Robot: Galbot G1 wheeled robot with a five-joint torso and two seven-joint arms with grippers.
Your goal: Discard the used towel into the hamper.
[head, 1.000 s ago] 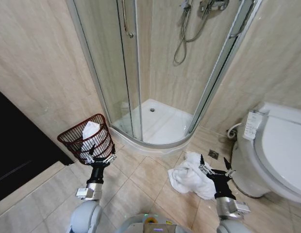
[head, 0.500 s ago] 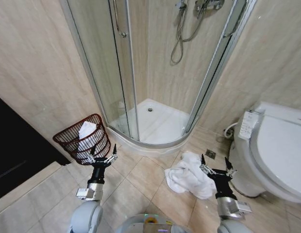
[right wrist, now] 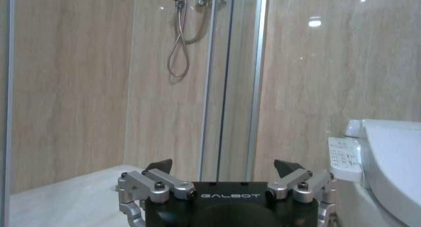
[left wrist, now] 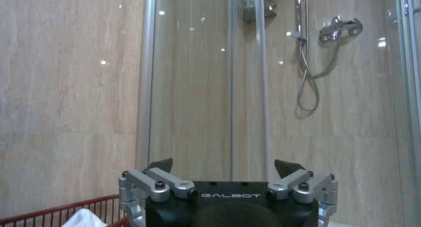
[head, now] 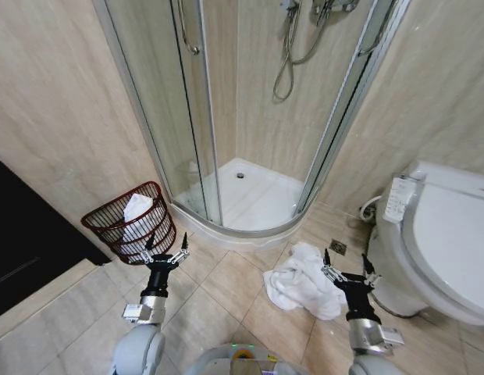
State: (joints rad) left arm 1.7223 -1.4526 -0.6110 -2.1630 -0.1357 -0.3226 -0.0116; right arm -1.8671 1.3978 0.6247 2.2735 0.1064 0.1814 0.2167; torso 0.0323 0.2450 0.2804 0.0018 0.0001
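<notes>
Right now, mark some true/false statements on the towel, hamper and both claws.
1. The towel lies crumpled on the floor tiles. True.
2. The right claw grips the towel. False: it is open and holds nothing.
3. The hamper stands by the wall, left of the shower. True.
4. The hamper is empty. False: white cloth already sits in it.
5. The left claw is shut. False: it is open, near the hamper.

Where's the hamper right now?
In the head view the hamper stands on the floor at left, against the wall beside the shower door, just beyond the open left gripper.
</notes>
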